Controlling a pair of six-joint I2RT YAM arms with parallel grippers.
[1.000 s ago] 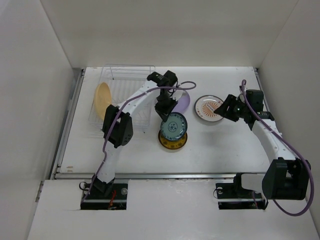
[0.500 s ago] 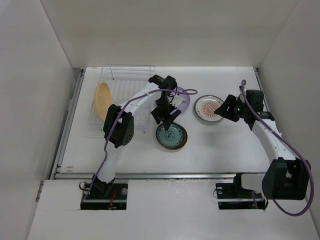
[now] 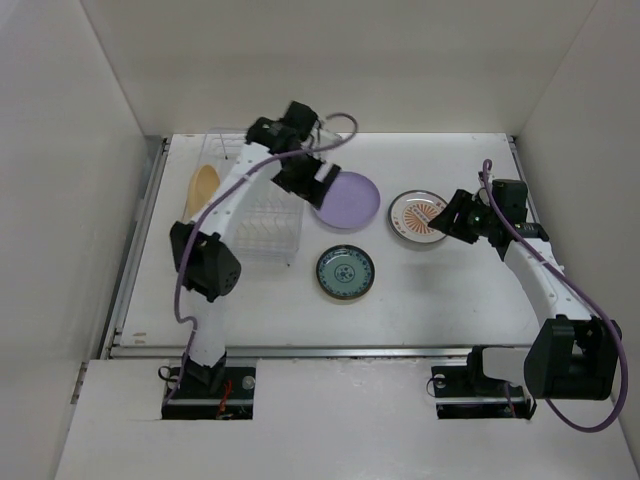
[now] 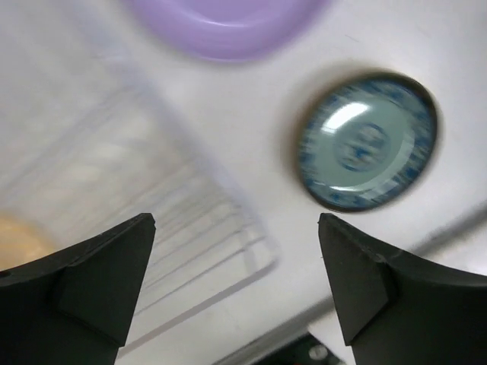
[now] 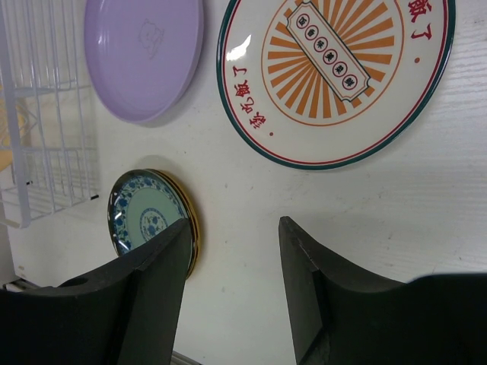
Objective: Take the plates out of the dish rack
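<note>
Teal-patterned round plate point(image 3: 346, 272) lies flat on the white table point(image 3: 450, 300), stacked on an amber plate point(image 5: 188, 199) of which only the golden rim shows in the right wrist view. Behind it rest the lavender round plate point(image 3: 346, 198) and, further right, the white plate with an orange sunburst point(image 3: 418, 215). The set-down looks finished, and the step in hand is the return to the clear wire dish rack point(image 3: 268, 225). One mustard-yellow round plate point(image 3: 203, 190) stands on edge at the rack's left side, and I judge it the next to come out. That calls for the left gripper point(image 3: 315, 185) to travel left over the rack, line its jaws up across the plate's rim and come down on the upper edge without catching the wires. Its jaws stand wide apart with nothing between them. The right gripper point(image 3: 450, 222) is also parted and empty, hovering near the sunburst plate

A second ago the left gripper held the teal plate tilted over the amber one and hid much of the lavender plate. Now the plate is released, the arm is up beside the rack, and the lavender plate is in full view. The right arm has not moved
</note>
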